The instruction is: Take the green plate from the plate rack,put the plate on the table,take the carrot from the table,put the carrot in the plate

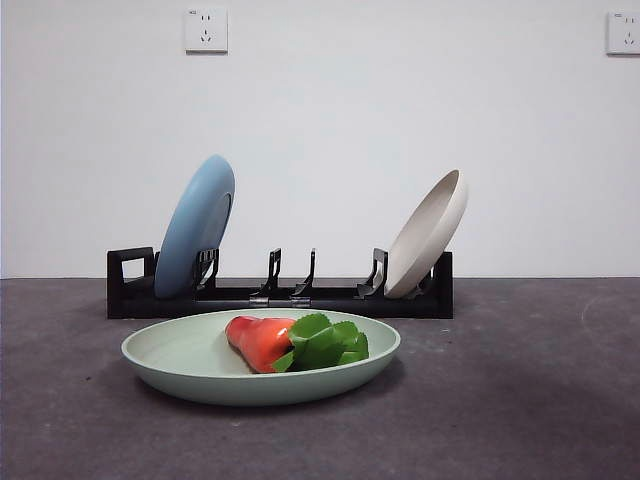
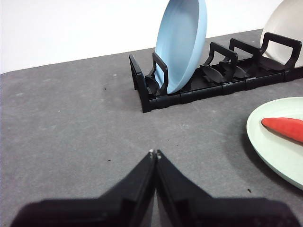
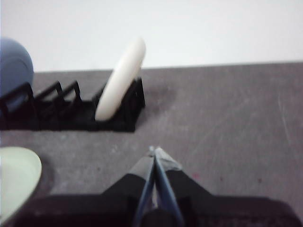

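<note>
- Looking across the worktop (image 1: 560, 400), you find the carrot (image 1: 262, 340) lying inside the green plate (image 1: 180, 365), and the plate flat on the worktop in front of the plate rack (image 1: 330, 298).
- Your left end effector (image 2: 154, 152) has its jaws pressed together on nothing; the plate sits off to one side of it, near, and only the orange body of the carrot shows there.
- Your right end effector (image 3: 153, 150) is likewise closed and empty, with just the plate's rim at the edge of its view, so it looks the farther of the two.
- The carrot's long axis runs across the plate, orange tip toward one rim and leaves toward the opposite one.
- By this layout the task looks complete; no further grasp seems called for.
- The light blue plate (image 1: 195, 225) and the cream-beige plate (image 1: 428, 232) stand tilted in the rack, beyond both end effectors.
- Bare worktop lies around each end effector, so you have open room to pull away; keep clear of the rack's prongs and the green plate's rim.
</note>
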Tool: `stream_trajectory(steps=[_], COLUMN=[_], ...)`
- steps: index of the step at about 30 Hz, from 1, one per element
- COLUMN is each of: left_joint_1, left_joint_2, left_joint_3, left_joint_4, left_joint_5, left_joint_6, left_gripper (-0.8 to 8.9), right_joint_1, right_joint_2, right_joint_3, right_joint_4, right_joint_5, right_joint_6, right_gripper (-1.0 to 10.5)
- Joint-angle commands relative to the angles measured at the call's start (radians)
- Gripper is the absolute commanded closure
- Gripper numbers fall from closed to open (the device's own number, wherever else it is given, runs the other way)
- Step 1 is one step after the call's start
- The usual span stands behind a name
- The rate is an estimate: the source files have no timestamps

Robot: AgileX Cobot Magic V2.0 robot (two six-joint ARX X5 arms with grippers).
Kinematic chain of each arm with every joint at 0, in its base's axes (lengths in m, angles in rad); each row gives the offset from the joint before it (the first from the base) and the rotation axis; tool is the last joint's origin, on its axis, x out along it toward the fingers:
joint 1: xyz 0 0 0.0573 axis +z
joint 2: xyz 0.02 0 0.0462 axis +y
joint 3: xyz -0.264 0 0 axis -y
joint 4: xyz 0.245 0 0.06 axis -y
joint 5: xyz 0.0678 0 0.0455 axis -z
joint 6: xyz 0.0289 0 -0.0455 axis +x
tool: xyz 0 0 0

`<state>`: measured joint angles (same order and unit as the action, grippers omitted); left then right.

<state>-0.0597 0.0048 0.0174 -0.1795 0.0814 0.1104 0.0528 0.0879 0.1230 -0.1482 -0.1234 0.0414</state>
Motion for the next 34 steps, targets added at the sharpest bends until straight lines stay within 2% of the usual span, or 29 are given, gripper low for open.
stream_trajectory(steps=[1,4,6,34], left_joint_1=[0.003,0.003,0.003,0.003], left_joint_2=[-0.003,-0.003,-0.003,-0.003], left_joint_3=[-0.014,-0.014,-0.014,-0.014], left_joint_4=[0.003,0.003,0.003,0.004], left_joint_5=[-0.001,-0.001,-0.001,-0.001], left_joint_6=[-0.01,-0.01,-0.01,-0.01], left_gripper=[8.17,8.17,8.17,8.17], right_joint_1=[0.0,0.001,0.001,0.0], right_joint_2=[-0.053,-0.087,-0.087,-0.076], right_joint_3=[-0.068,-0.118,-0.118,-0.118], right_joint_4=[0.01,-0.012,-0.03,-0.024], right_joint_5=[0.003,0.003,0.022,0.023], right_joint_6=[0.042,0.09,0.092,0.096], right_gripper=[9.4,9.4,9.4,9.4])
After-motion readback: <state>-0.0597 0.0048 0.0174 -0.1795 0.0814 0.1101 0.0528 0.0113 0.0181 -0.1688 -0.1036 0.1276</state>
